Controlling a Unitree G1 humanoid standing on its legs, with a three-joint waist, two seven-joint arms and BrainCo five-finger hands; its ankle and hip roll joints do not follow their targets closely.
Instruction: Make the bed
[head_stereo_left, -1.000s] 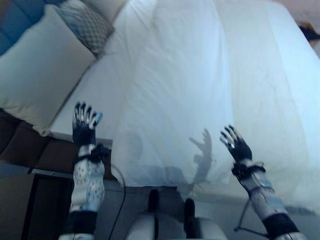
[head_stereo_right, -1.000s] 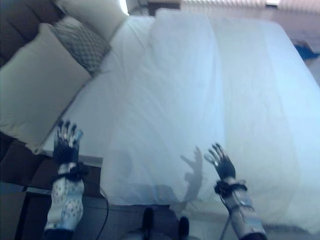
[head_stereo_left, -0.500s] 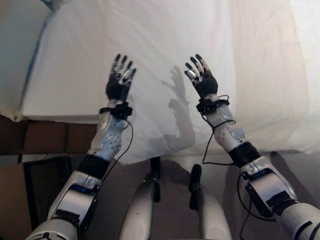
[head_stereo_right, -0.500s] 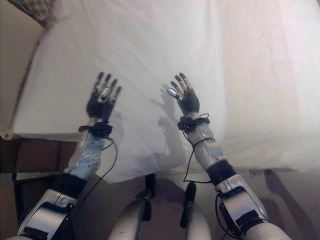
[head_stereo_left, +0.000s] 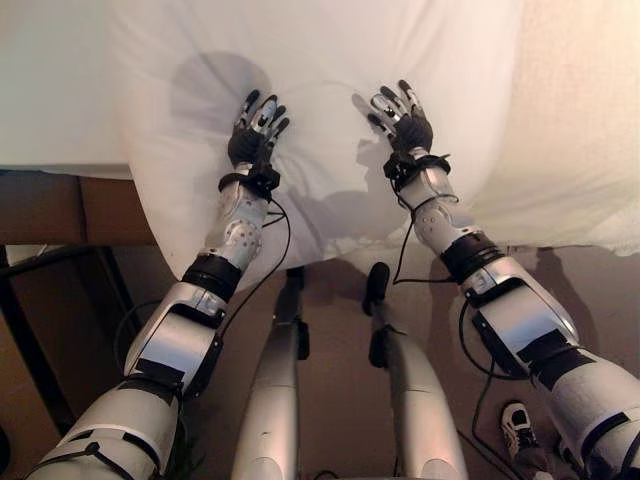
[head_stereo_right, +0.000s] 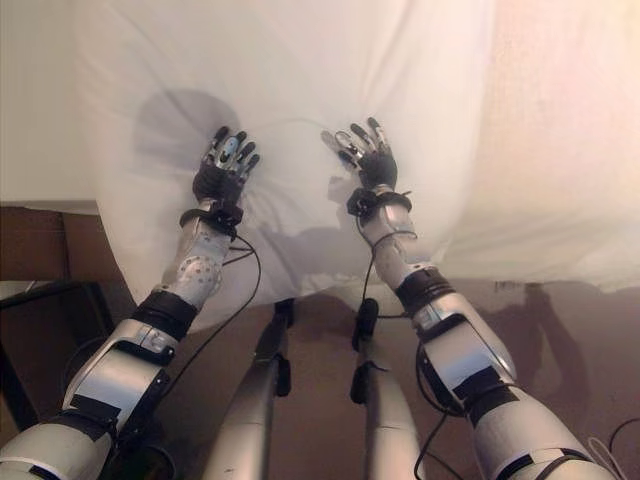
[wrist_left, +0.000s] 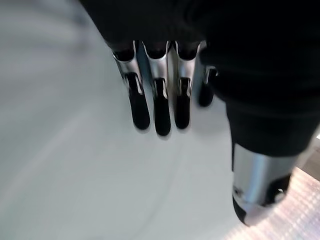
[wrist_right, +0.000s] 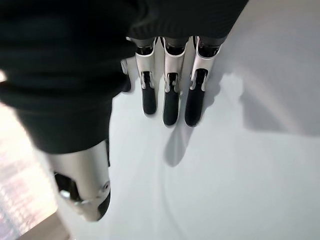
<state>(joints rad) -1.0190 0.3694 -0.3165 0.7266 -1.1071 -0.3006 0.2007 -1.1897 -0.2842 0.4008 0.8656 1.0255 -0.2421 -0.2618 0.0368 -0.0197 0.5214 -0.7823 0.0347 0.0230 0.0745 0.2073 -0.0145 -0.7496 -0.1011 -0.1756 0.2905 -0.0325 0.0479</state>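
A white duvet (head_stereo_left: 320, 50) covers the bed and its near edge (head_stereo_left: 200, 250) hangs down over the bed's side. Both hands rest on it close to that edge, side by side and about a hand's width apart. My left hand (head_stereo_left: 252, 140) lies flat with straight fingers (wrist_left: 156, 107) against the cloth. My right hand (head_stereo_left: 408, 125) is spread the same way, fingers (wrist_right: 170, 100) straight on the duvet. Small creases in the cloth fan out around both hands. Neither hand is curled round any cloth.
To the left of the duvet lies the bare white sheet (head_stereo_left: 50, 90), above the brown bed frame (head_stereo_left: 60, 210). A dark piece of furniture (head_stereo_left: 25, 300) stands at the lower left on the brown floor. A shoe (head_stereo_left: 520, 430) lies at the lower right.
The camera has tilted down and closer, so the pillows have left the picture. Both hands have come down from above the bed's edge onto the duvet and now press on it.
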